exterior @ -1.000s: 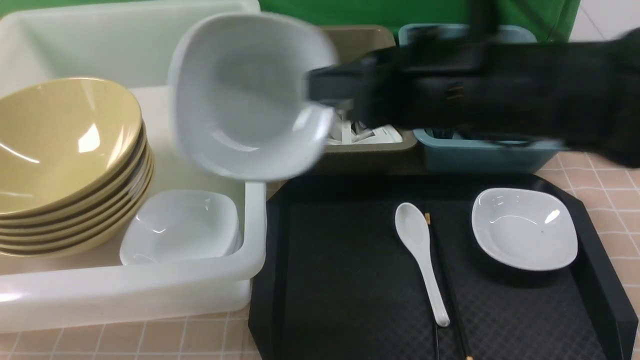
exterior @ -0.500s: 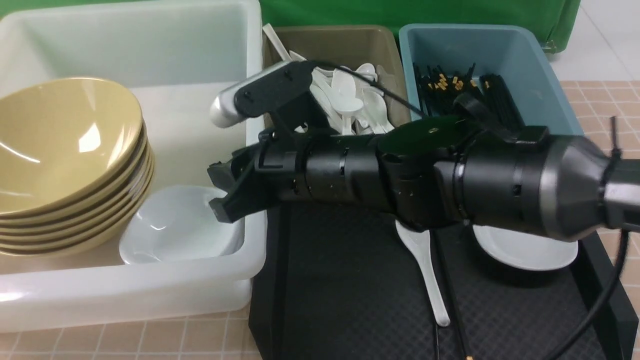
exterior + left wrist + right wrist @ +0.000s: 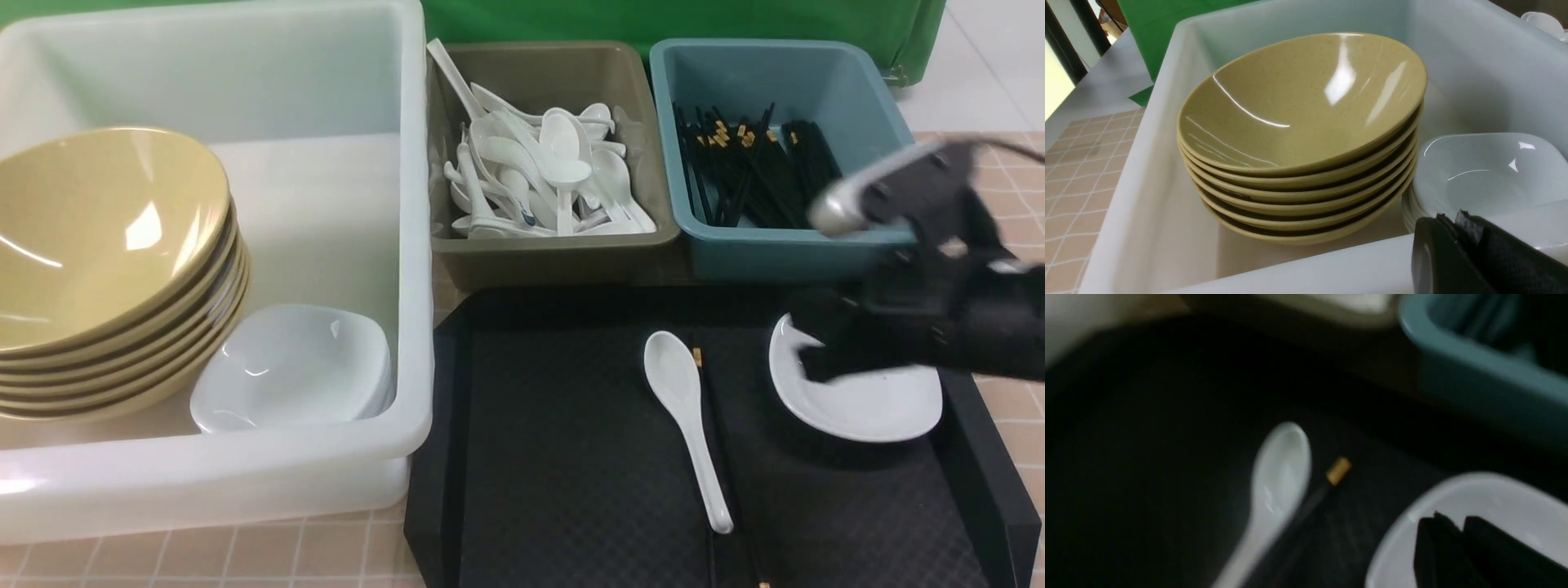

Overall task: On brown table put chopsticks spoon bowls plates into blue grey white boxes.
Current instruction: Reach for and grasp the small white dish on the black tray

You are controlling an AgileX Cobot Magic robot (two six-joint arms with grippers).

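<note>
A white plate [image 3: 873, 404] lies at the right of the black tray [image 3: 555, 457]. A white spoon [image 3: 682, 400] and black chopsticks [image 3: 718, 425] lie beside it. My right gripper [image 3: 808, 355] hovers blurred over that plate's left rim; in the right wrist view it [image 3: 1453, 522] is slightly open, closing and empty over the plate [image 3: 1494, 490], near the spoon [image 3: 1282, 473] and the chopsticks' gold band [image 3: 1337, 471]. The white box [image 3: 245, 469] holds stacked tan bowls [image 3: 98, 237] and stacked plates [image 3: 294, 367]. My left gripper [image 3: 1447, 218] is shut and empty over that box's front rim [image 3: 1331, 269].
The olive-grey box [image 3: 555, 253] holds several white spoons, and the teal-blue box [image 3: 784, 253] holds several black chopsticks; both stand behind the tray. The brown tiled table [image 3: 245, 563] shows at the front and at the right. A green cloth hangs at the back.
My right gripper carried a white plate over the white box, set it on the plate stack and let go. It then swung back right to above the tray's plate.
</note>
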